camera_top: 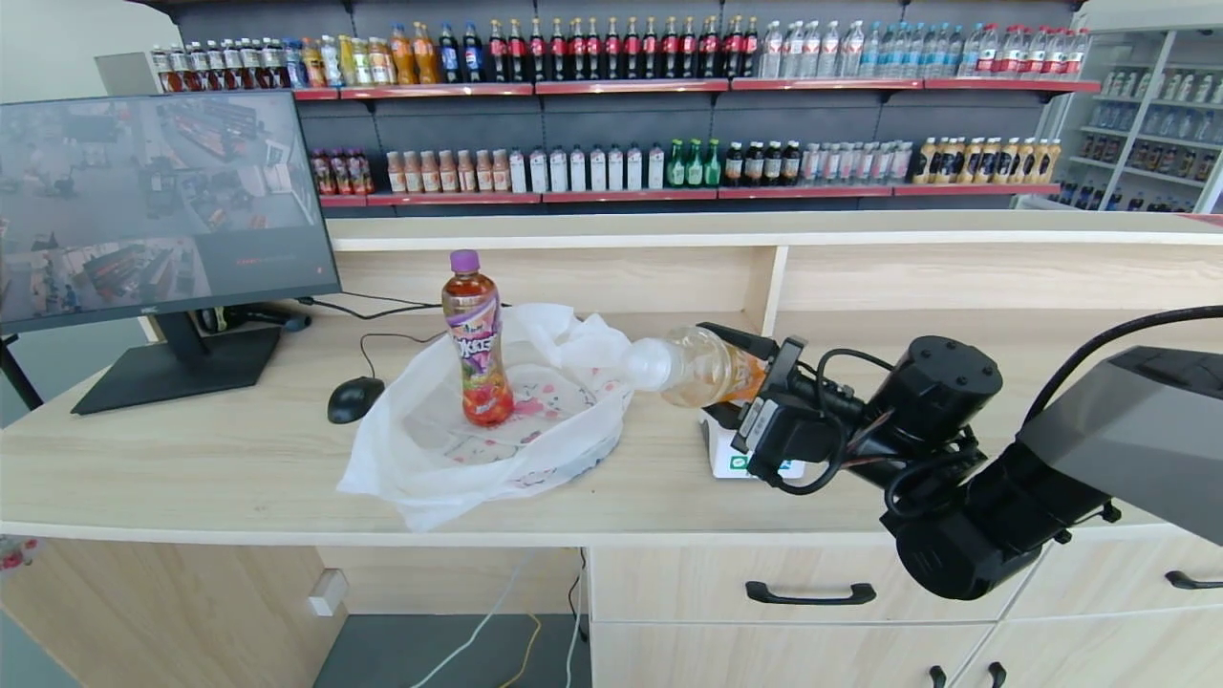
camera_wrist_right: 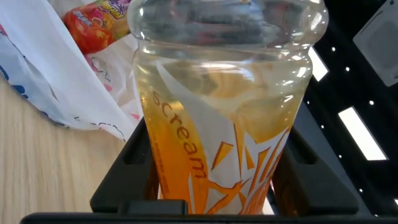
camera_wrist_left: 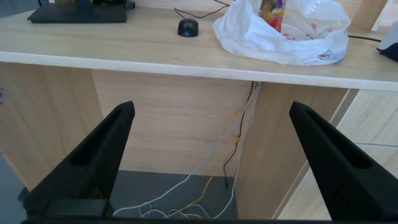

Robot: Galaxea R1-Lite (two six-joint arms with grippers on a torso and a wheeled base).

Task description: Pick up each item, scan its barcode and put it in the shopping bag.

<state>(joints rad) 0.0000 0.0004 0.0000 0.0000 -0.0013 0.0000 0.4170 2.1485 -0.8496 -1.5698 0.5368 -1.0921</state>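
A white shopping bag [camera_top: 449,459] lies open on the counter, and a purple-capped bottle of red drink [camera_top: 475,339] stands upright inside it. My right gripper [camera_top: 740,368] is shut on a clear bottle with an orange label [camera_top: 697,368]. That bottle is held sideways just right of the bag, its white cap toward the bag's rim. In the right wrist view the clear bottle [camera_wrist_right: 224,124] sits between the black fingers [camera_wrist_right: 130,165], with the bag [camera_wrist_right: 50,74] beyond. My left gripper [camera_wrist_left: 208,162] is open below the counter's front edge, holding nothing.
A white scanner box [camera_top: 726,454] rests on the counter under the right gripper. A black mouse [camera_top: 354,398] and a monitor [camera_top: 158,205] are left of the bag. A raised shelf [camera_top: 764,229] runs along the back of the counter. Cables [camera_wrist_left: 236,149] hang beneath the counter.
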